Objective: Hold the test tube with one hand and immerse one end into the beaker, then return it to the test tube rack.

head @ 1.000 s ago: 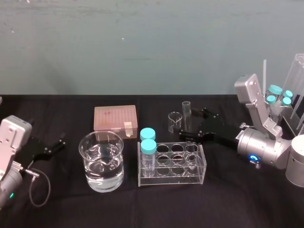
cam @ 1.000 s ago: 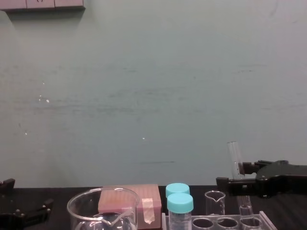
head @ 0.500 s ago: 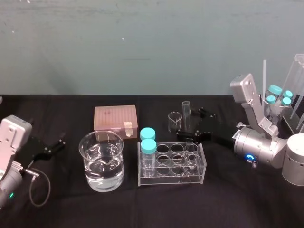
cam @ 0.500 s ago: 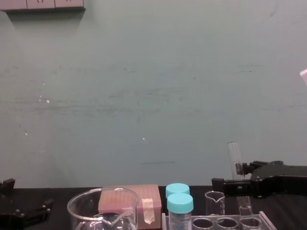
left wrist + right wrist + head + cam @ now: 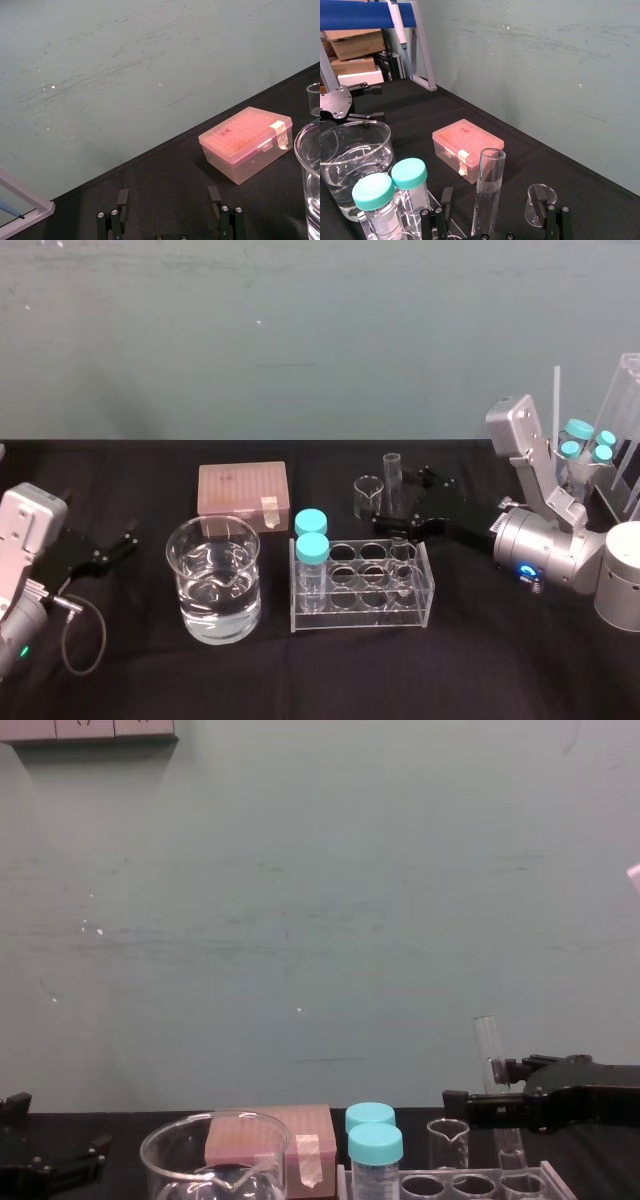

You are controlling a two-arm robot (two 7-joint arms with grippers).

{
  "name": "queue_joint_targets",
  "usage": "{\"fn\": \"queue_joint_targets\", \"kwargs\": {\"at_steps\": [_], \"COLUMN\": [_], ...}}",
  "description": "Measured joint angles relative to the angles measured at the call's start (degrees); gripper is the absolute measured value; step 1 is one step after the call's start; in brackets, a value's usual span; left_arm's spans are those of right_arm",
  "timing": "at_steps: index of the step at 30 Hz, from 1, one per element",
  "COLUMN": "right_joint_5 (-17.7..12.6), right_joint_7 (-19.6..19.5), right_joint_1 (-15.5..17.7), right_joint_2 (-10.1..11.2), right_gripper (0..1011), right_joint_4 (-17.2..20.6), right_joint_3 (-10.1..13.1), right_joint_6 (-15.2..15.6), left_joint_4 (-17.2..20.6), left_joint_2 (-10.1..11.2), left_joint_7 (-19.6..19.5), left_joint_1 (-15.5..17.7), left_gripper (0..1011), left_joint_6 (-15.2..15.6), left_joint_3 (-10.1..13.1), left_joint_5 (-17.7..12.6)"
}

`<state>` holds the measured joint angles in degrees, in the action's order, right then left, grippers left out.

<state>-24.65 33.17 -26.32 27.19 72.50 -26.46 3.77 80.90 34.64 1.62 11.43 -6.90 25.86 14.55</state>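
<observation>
1. The test tube [image 5: 488,192] stands nearly upright in a rear corner hole of the test tube rack [image 5: 362,614], between the right gripper's [image 5: 408,502] fingers [image 5: 444,199].
2. Those fingers are released, spread on either side of the tube without touching it.
3. The beaker [image 5: 214,580], holding clear liquid, sits to the left of the rack.
4. The left gripper [image 5: 169,199] is parked far left, fingers spread apart, with a pink box [image 5: 246,142] ahead of them.

Right gripper [image 5: 410,503]: you're looking at two black fingers on a black palm, with small silver screw heads [image 5: 436,211] at the finger bases.
Right wrist [image 5: 550,558]: a silver cylinder with a glowing blue ring light [image 5: 529,574], and a silver angled bracket [image 5: 528,452] above it.
Left gripper [image 5: 122,543]: black as well, with the same silver screws.
Left wrist [image 5: 28,528]: on your left, a pale silver block with a small green light [image 5: 22,650] and a thin grey cable [image 5: 103,632] looping beside it.
</observation>
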Motion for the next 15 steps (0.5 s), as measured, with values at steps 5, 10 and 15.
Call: {"fn": "queue_joint_targets", "kwargs": {"at_steps": [5,10,15], "right_joint_5": [-0.02,-0.04,-0.06], "right_joint_7": [0.00,0.00,0.00], "right_joint_1": [0.03,0.04,0.04], "right_joint_2": [0.02,0.04,0.04], "right_gripper": [1003,1003,908], "right_joint_4": [0.02,0.05,0.07], "right_joint_3": [0.00,0.00,0.00], "right_joint_6": [0.00,0.00,0.00], "left_joint_4": [0.00,0.00,0.00], "left_joint_2": [0.00,0.00,0.00], "left_joint_7": [0.00,0.00,0.00], "left_joint_1": [0.00,0.00,0.00], "left_gripper": [1000,1000,1000], "left_joint_6": [0.00,0.00,0.00], "left_joint_3": [0.00,0.00,0.00], "left_joint_5": [0.00,0.00,0.00]}}
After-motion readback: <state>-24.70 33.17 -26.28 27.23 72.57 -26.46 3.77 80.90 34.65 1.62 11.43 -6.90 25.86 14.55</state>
